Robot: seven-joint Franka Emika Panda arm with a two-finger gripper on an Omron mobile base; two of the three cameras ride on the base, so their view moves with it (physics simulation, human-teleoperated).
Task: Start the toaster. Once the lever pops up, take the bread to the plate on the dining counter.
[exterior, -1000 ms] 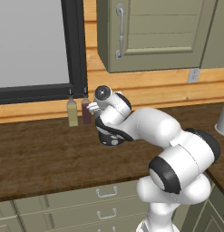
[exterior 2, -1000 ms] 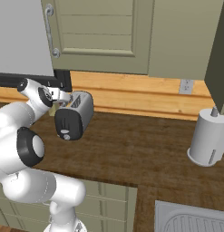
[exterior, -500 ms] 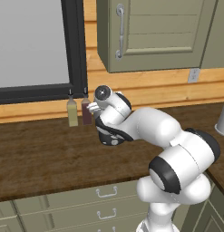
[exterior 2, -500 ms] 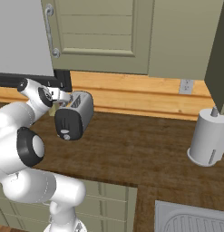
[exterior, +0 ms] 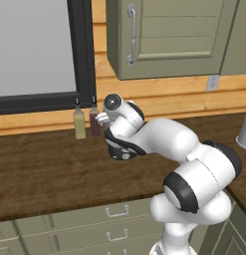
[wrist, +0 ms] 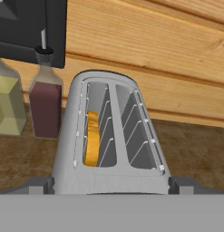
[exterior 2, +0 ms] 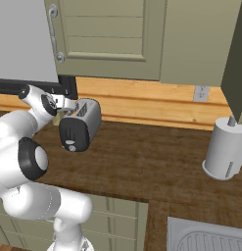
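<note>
The two-finger claw (wrist: 111, 185), jaws spread wide and empty, straddles the silver-grey two-slot toaster (wrist: 111, 140) holding the yellow-crusted bread slice (wrist: 91, 138).

The toaster (wrist: 109, 136) is silver-grey with a glossy black end panel (exterior 2: 72, 134) and a grey dial (exterior 2: 70, 143). The bread (wrist: 91, 138) shows yellow-tan. One bottle (wrist: 45, 102) holds dark red, the other (wrist: 8, 102) pale yellow-green. The worktop (exterior 2: 142, 162) is dark brown wood grain, the wall (wrist: 154, 59) light orange planks, the cabinets (exterior: 169, 35) grey-green.
</note>
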